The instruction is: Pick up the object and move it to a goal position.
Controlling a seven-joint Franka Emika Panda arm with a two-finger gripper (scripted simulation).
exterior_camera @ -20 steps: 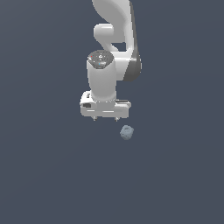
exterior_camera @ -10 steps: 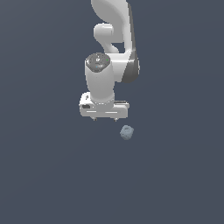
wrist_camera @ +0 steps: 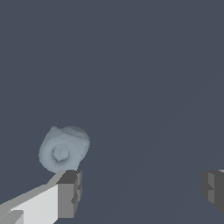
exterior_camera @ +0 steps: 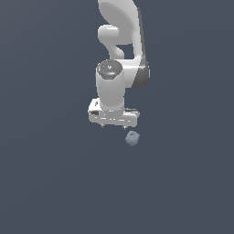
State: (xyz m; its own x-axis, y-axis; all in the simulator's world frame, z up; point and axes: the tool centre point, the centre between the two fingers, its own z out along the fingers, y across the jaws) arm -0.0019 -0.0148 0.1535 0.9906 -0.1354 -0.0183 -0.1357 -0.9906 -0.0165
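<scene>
Wrist view, tool (wrist_camera: 140, 192) spread, object (wrist_camera: 63, 149) outside fingers

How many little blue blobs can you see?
1. The blob lies on the dark floor, just below the gripper and toward the exterior view's right of it. In the wrist view it sits beside one fingertip, outside the open gap.

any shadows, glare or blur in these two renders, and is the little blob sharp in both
Exterior view: flat, even light, no cast shadows on the plain dark floor, only soft shading on the white arm; the small pale blue-grey lumpy blob is tiny and short on detail. Wrist view: the blob looks soft-edged, the claw fingertips crisper; no glare.
</scene>
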